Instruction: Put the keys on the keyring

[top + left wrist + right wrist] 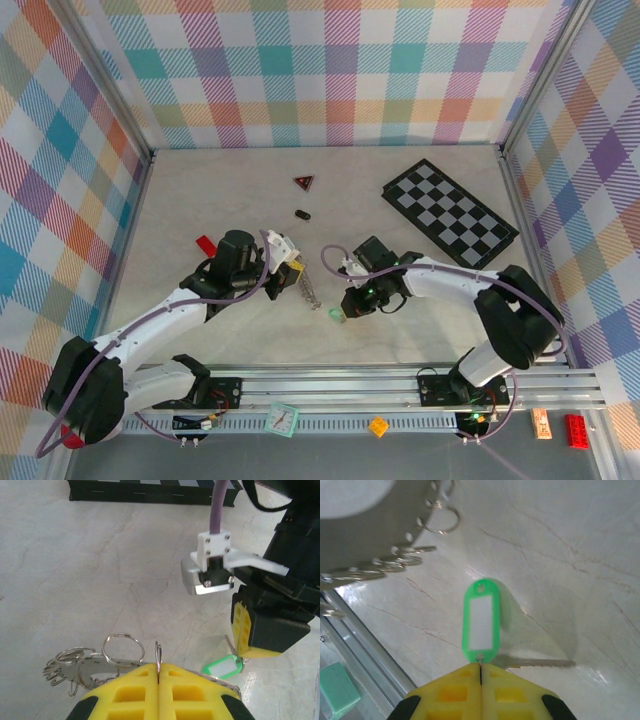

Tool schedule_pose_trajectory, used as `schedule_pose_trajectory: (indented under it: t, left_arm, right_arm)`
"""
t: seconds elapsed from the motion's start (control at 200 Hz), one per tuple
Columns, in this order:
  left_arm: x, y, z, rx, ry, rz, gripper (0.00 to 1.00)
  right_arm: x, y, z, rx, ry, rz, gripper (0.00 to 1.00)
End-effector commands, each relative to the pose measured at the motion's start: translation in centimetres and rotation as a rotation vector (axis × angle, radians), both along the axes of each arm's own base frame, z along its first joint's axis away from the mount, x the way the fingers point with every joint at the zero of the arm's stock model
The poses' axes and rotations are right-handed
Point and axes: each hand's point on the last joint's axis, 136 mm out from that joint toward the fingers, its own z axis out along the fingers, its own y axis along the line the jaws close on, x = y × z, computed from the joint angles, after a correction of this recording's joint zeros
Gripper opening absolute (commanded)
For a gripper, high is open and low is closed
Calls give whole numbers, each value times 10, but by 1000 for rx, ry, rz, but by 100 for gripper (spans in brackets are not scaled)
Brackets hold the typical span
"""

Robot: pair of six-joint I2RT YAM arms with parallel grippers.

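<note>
From the top camera, the left gripper [292,268] is being held near the middle of the table [200,190]. The keyring is hanging from its tips toward the near edge. The right gripper [345,309] is being held just beside that keyring, on its right, with a green tag [337,317] showing under its tips. The two sets of tips are near each other but apart, and how the fingers are set cannot be told from this view.

In the left wrist view, the yellow fingers are being pressed fully together on the keyring [158,656], which is being presented upright and edge-on above them. Some spare rings [123,648] are hanging in the air to the left of the fingers. The green tag is being seen ahead and to the right, under the right gripper, so the keyring's flat face is judged to be turned toward that side.

In the right wrist view, the fingers are being pressed shut on the near end of the green tag, which is stretching straight away from them. A single key [540,664] joined at that end is lying crosswise, its blade pointing right, away from the bunch at upper left. This key is judged to need turning and carrying leftward to the keyring, the right arm being the one that bears it.
</note>
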Motion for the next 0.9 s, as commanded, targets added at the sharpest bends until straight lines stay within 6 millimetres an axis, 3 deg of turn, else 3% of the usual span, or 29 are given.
schedule_pose_trajectory:
  t: [0.0, 0.7, 0.895]
  left_arm:
    - [-2, -5, 16, -18, -40, -21, 0]
    - [-1, -4, 16, -12, -44, -18, 0]
    - [-1, -4, 16, -12, -45, -18, 0]
  right_arm:
    - [2, -8, -7, -37, -13, -3, 0]
    - [-3, -14, -32, -123, 68, -2, 0]
    - [-4, -14, -33, -124, 78, 1, 9]
